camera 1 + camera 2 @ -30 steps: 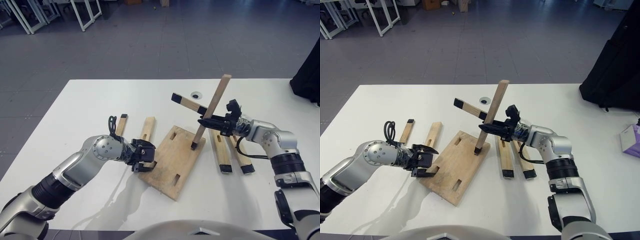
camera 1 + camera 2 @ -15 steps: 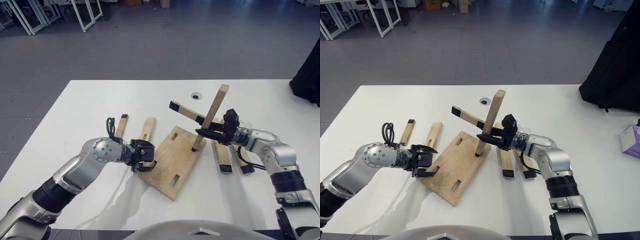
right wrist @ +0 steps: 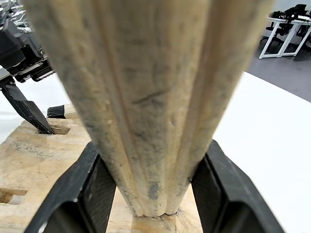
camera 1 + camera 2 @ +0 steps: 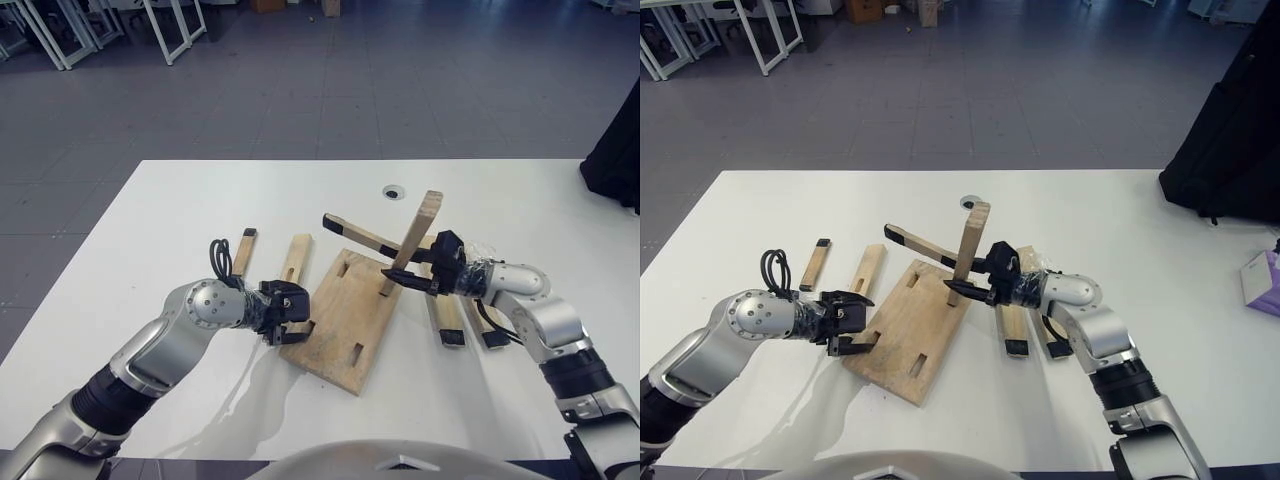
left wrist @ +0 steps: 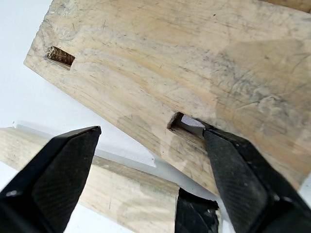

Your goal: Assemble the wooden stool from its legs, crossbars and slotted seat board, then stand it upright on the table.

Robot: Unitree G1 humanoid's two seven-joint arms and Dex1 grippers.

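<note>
The right gripper (image 4: 424,279), right of centre, is clamped on a tilted leg (image 4: 415,225) crossed with a black-tipped bar (image 4: 355,232). The leg's foot meets a slot in the seat board (image 4: 335,335) at mid-frame. The left gripper (image 4: 287,322), jaws apart, straddles the board's lower-left edge. Leg-fitting seems in hand; next, seating it probably calls for straightening the leg and pressing down.

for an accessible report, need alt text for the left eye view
The right tool holds a crossed leg-and-crossbar piece with its lower end on the slotted seat board, which lies on a white table. The left tool sits open at the board's left edge.
</note>
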